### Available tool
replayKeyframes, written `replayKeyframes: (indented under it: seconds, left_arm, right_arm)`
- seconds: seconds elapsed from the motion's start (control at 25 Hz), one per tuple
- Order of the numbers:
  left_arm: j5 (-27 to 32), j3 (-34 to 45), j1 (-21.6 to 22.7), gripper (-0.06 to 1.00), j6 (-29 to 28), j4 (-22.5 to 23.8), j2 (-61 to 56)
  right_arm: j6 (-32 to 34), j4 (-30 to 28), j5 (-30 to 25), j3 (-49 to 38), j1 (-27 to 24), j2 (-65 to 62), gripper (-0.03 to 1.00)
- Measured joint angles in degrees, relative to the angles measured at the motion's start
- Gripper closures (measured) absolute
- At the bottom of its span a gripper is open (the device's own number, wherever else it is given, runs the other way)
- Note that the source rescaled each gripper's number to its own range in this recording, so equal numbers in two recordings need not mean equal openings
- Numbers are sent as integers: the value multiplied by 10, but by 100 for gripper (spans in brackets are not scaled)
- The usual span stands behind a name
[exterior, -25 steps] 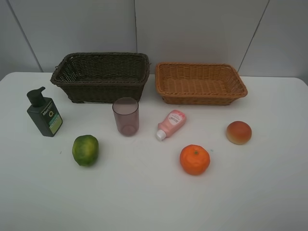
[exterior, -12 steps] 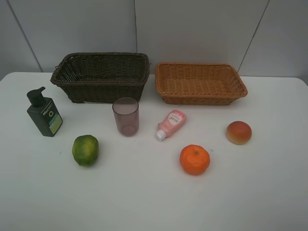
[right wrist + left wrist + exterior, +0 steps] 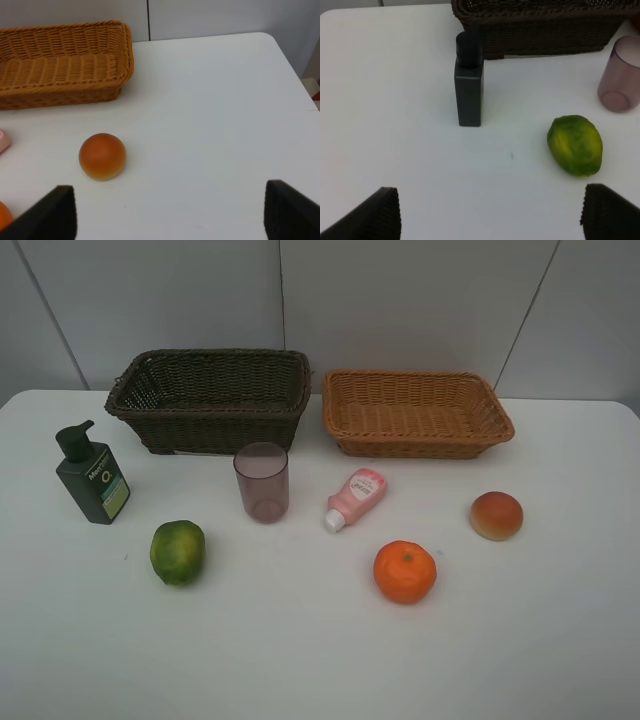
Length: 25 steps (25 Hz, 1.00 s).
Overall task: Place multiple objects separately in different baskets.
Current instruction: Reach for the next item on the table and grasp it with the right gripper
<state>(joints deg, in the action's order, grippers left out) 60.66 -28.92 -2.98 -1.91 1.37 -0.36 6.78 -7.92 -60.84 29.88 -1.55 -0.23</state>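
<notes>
Six objects stand loose on the white table: a dark green pump bottle (image 3: 92, 480), a green citrus (image 3: 177, 552), a mauve cup (image 3: 262, 483), a pink tube (image 3: 356, 497), an orange (image 3: 405, 571) and a peach-like fruit (image 3: 496, 515). Behind them are a dark brown basket (image 3: 215, 425) and a tan basket (image 3: 420, 447), both empty. My left gripper (image 3: 492, 215) is open, short of the bottle (image 3: 468, 85) and citrus (image 3: 575, 145). My right gripper (image 3: 170, 215) is open, short of the peach-like fruit (image 3: 102, 156). Neither arm shows in the high view.
The white table (image 3: 560, 640) ends at a grey wall behind the baskets. Its right edge (image 3: 292, 70) runs well away from the tan basket's side in the right wrist view.
</notes>
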Motion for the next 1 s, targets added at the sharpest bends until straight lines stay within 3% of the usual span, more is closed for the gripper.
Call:
replayKeyframes:
  seconds: [1.0]
  left_arm:
    - [0,0,0,1,0,0,0]
  right_arm:
    - [0,0,0,0,0,0,39]
